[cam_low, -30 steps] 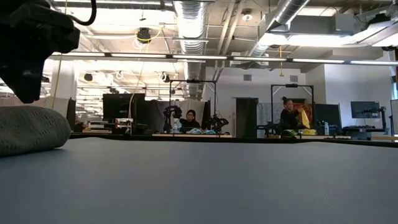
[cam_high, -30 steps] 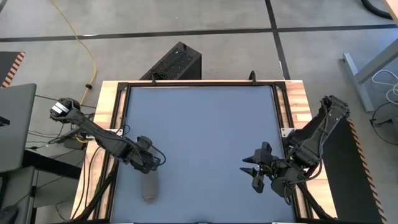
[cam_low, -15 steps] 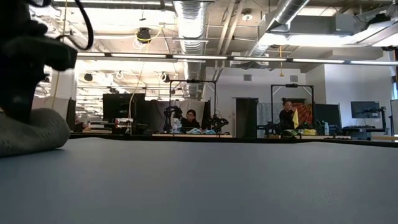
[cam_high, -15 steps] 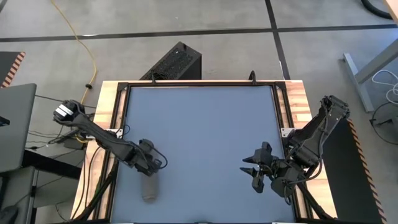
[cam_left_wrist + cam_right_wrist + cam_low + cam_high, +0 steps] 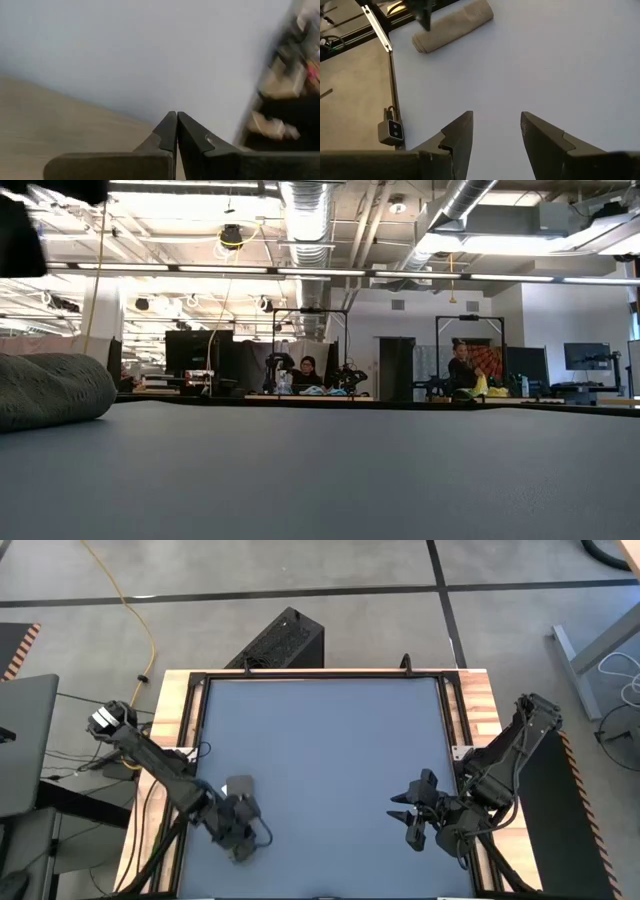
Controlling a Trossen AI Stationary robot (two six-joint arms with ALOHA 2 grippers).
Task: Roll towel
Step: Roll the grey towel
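The rolled towel [image 5: 453, 26] lies near the desk's [image 5: 320, 740] left front edge, the left gripper [image 5: 238, 838] above it with fingers closed and empty, while the right gripper [image 5: 408, 817] waits well apart, fingers spread, empty.

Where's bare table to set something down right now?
Most of the blue table is bare: the whole far half and the middle strip between both arms. Crowded spots: the near-left corner, where the rolled towel lies under the left gripper, and the near-right side around the right gripper.
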